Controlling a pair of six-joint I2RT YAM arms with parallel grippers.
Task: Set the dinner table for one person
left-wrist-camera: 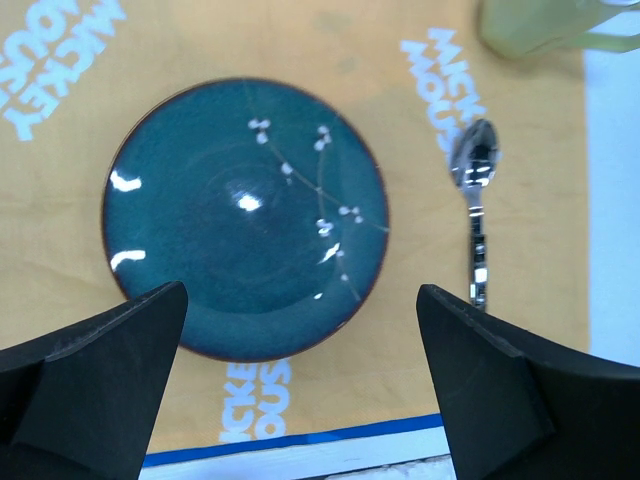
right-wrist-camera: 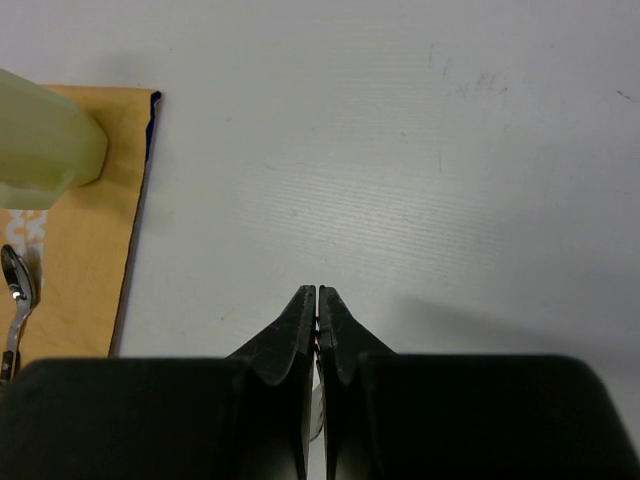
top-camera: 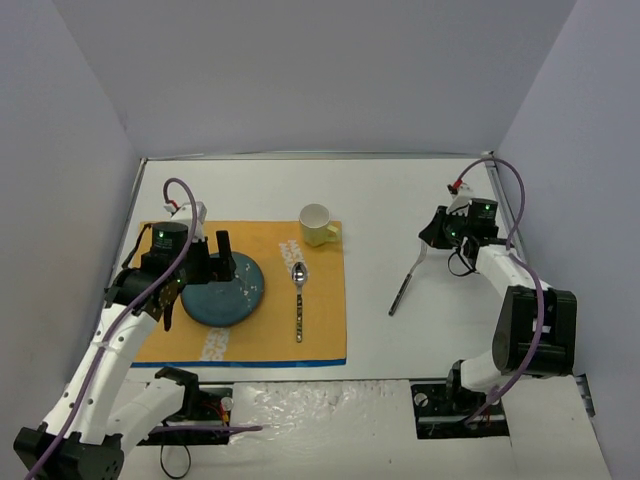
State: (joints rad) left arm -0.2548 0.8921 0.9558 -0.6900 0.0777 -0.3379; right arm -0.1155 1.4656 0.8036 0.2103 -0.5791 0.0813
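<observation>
**Open Above a Teal Plate**

Left gripper [left-wrist-camera: 302,330] spread wide, black fingers [left-wrist-camera: 90,380] at both lower corners, touching nothing. Between them, flat on an orange-yellow placemat [left-wrist-camera: 60,230] with white lettering and a blue edge: dark teal plate [left-wrist-camera: 245,220] with a white blossom sprig. Just right of it, not touching: metal spoon [left-wrist-camera: 476,200], bowl up-frame. Top right, cut off: pale yellow-green mug [left-wrist-camera: 540,25]. Along the right: white dinner table [left-wrist-camera: 614,220].
</observation>
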